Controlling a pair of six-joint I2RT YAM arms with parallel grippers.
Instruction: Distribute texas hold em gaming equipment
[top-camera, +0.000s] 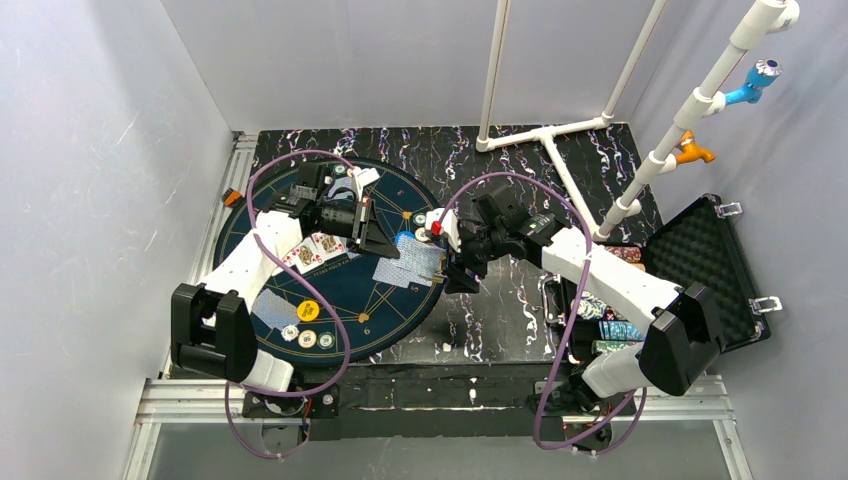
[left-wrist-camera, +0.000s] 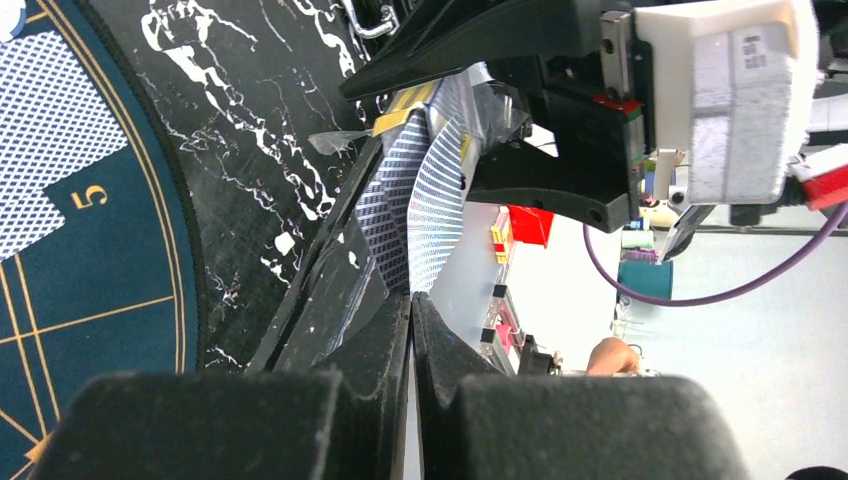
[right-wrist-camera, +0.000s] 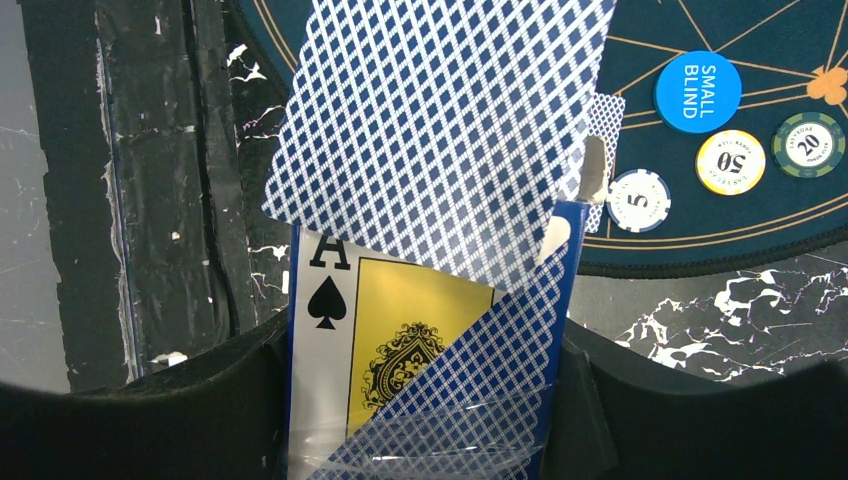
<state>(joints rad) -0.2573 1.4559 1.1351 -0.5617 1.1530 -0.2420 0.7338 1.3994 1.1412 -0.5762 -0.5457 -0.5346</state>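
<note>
My right gripper (right-wrist-camera: 425, 400) is shut on a card box (right-wrist-camera: 400, 370) with an ace of spades on its front. A blue-backed playing card (right-wrist-camera: 440, 130) sticks out of its top at an angle. My left gripper (left-wrist-camera: 412, 300) is shut, its tips pinching the edge of that playing card (left-wrist-camera: 420, 190) just below the box. In the top view both grippers meet over the right side of the mat, left (top-camera: 388, 240) and right (top-camera: 445, 270). A blue small-blind disc (right-wrist-camera: 698, 91) and three poker chips (right-wrist-camera: 731, 162) lie on the mat beyond.
The round dark-blue mat (top-camera: 350, 290) carries face-up cards (top-camera: 315, 250), face-down cards (top-camera: 405, 262), a yellow disc (top-camera: 308, 310) and chips (top-camera: 307, 340). An open black case (top-camera: 705, 265) with stacked chips (top-camera: 620, 330) sits at right. A white pipe frame (top-camera: 560, 130) stands behind.
</note>
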